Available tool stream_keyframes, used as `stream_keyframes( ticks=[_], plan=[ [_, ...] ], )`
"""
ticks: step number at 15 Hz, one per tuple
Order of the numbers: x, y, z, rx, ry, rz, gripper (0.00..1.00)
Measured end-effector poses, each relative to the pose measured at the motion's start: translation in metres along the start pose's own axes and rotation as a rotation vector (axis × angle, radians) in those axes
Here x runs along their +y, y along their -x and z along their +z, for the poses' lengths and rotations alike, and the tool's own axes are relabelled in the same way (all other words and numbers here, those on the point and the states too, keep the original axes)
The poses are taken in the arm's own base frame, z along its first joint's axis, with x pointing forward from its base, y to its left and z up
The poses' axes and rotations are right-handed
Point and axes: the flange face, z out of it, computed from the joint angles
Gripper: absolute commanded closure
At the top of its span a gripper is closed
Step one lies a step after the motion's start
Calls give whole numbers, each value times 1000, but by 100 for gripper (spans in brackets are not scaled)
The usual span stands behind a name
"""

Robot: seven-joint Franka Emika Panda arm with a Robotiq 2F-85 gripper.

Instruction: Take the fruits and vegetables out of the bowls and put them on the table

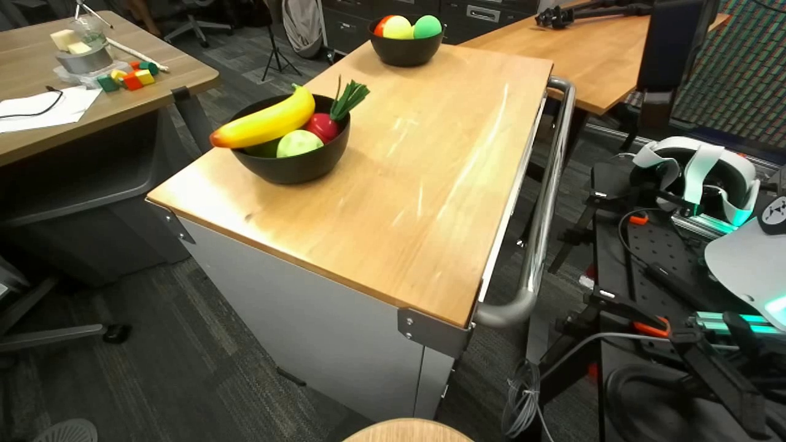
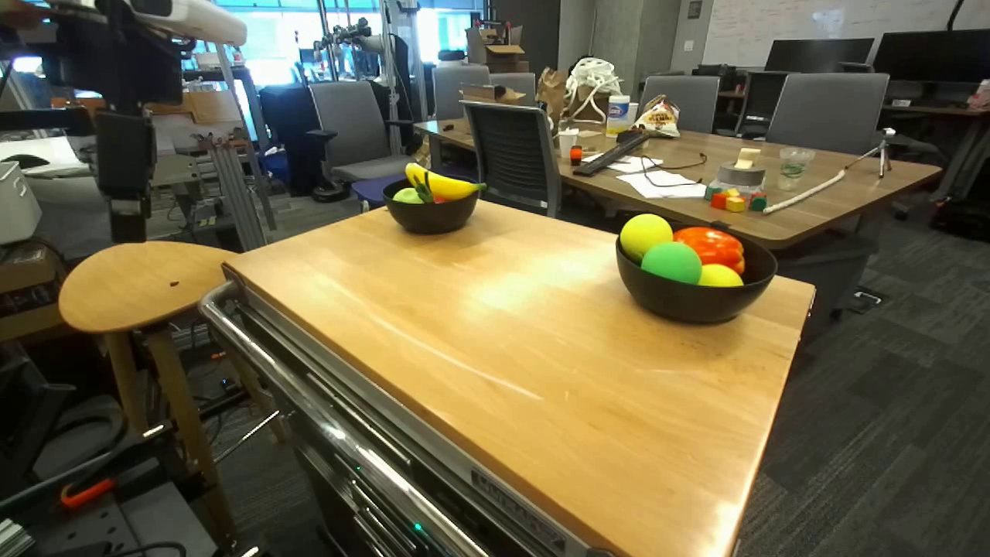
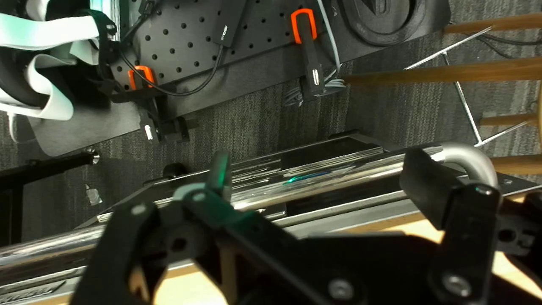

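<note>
Big light-wood tabletop (image 1: pixel 381 212), left to right in both exterior views: round black bowl (image 1: pixel 295 172) with a long yellow banana (image 1: pixel 267 124), round pale-green fruit (image 1: pixel 299 143) and red radish-looking veggie (image 1: pixel 322 127) with a leafy top, then another round black bowl (image 2: pixel 692 302) with a yellow-green ball (image 2: pixel 646 234), round green ball (image 2: pixel 671 264), glossy red pepper (image 2: pixel 711 247) and round yellow fruit (image 2: pixel 720 276). So zero progress, I'd say: everything's still to come out. Wrist view has the black gripper (image 3: pixel 315 176) with fingers (image 3: pixel 425 186) spread wide, holding nothing, metal bar handle (image 3: pixel 360 173) beyond.

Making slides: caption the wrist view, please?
Open, empty fingers, with the metal bar handle of the wooden table beyond.
</note>
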Motion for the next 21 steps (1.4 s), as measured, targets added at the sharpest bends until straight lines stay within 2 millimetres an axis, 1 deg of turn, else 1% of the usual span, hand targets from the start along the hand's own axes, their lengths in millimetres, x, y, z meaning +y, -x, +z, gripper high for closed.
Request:
stream_keyframes(
  ticks=[3,5,6,8,10,11,12,13,15,17,18,19,20,21],
  plan=[
    [-1,-2,-1,19,-8,1,0],
    [-3,-12,-15,115,-54,4,0],
    [-1,-19,-30,165,-85,12,0],
    [7,-38,-72,267,-159,48,0],
    [20,-62,-112,350,-223,109,0],
    [27,-74,-125,341,-225,143,0],
    [30,-82,-130,330,-225,153,0],
    [30,-85,-126,321,-223,154,0],
    [29,-84,-120,309,-217,151,0],
    [29,-83,-119,303,-160,79,0],
    [29,-82,-123,293,-130,35,0],
    [29,-79,-132,284,-100,-10,0],
    [29,-75,-146,278,-77,-56,0],
    [28,-70,-164,278,-64,-108,0]
  ],
)
